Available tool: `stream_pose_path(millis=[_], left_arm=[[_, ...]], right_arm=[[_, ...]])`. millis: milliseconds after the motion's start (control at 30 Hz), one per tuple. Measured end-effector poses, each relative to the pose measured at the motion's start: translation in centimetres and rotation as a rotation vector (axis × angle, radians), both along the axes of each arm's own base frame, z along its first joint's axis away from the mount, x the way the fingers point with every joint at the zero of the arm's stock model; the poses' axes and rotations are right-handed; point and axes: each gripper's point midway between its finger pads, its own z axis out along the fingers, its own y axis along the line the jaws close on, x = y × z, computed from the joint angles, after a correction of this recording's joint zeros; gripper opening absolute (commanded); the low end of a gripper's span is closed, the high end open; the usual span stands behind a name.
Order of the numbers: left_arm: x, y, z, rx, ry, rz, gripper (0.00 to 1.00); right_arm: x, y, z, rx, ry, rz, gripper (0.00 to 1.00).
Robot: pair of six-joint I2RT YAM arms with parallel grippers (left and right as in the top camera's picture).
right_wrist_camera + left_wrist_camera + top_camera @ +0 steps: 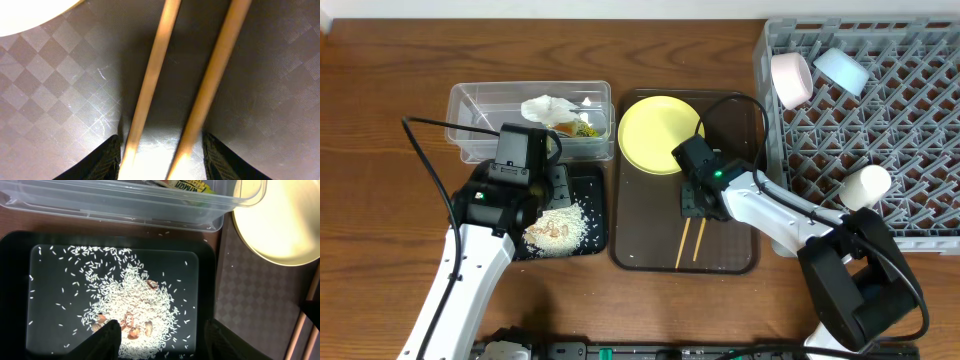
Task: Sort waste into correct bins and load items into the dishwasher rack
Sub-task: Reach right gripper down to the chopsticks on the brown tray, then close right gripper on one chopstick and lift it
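The pair of wooden chopsticks (pixel 688 242) lies on the brown serving tray (pixel 740 255), next to the yellow plate (pixel 655 135). My right gripper (pixel 692 200) is open and low over them; in the right wrist view its fingers (pixel 161 160) straddle both chopsticks (pixel 155 75). My left gripper (pixel 542 200) is open and empty above the rice scraps (pixel 135 295) in the black tray (pixel 15 245). The napkin (pixel 548 107) and wrapper (pixel 585 127) lie in the clear tub (pixel 470 95). The pink bowl (pixel 790 80), blue bowl (pixel 842 70) and white cup (pixel 865 185) sit in the grey rack (pixel 920 100).
The clear tub (pixel 125 205) stands just behind the black tray. The brown tray sits between the black tray and the rack. The plate's edge shows in the left wrist view (pixel 280 235) and in the right wrist view (pixel 30 12). Bare wooden table lies at the far left.
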Motion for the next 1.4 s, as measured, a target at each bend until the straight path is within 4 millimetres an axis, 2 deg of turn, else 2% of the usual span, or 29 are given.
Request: stream_pose_path(millis=[133, 433, 667, 833, 933, 1033, 1233, 1400], left_arm=[[0.0, 0.0, 0.0, 0.000, 0.000, 0.000, 0.57], [0.0, 0.0, 0.0, 0.000, 0.001, 0.000, 0.57], [0.0, 0.0, 0.0, 0.000, 0.001, 0.000, 0.57], [0.0, 0.0, 0.0, 0.000, 0.002, 0.000, 0.57], [0.0, 0.0, 0.0, 0.000, 0.002, 0.000, 0.57], [0.0, 0.0, 0.0, 0.000, 0.002, 0.000, 0.57], [0.0, 0.0, 0.0, 0.000, 0.002, 0.000, 0.57], [0.0, 0.0, 0.0, 0.000, 0.002, 0.000, 0.57]], right_arm=[[-0.1, -0.2, 0.4, -0.004, 0.000, 0.000, 0.52], [0.7, -1.6, 3.8, -0.028, -0.082, -0.030, 0.50], [0.4, -1.9, 3.2, -0.039, -0.064, -0.044, 0.48], [-0.7, -2.1, 0.7, -0.050, 0.002, -0.049, 0.47], [-1.2, -2.3, -0.3, -0.061, 0.032, -0.050, 0.39], [-1.1, -2.1, -0.3, -0.055, 0.031, -0.053, 0.29], [-1.1, -2.1, -0.3, -0.055, 0.031, -0.058, 0.03], [-1.0, -2.2, -0.3, -0.056, 0.030, -0.067, 0.01]])
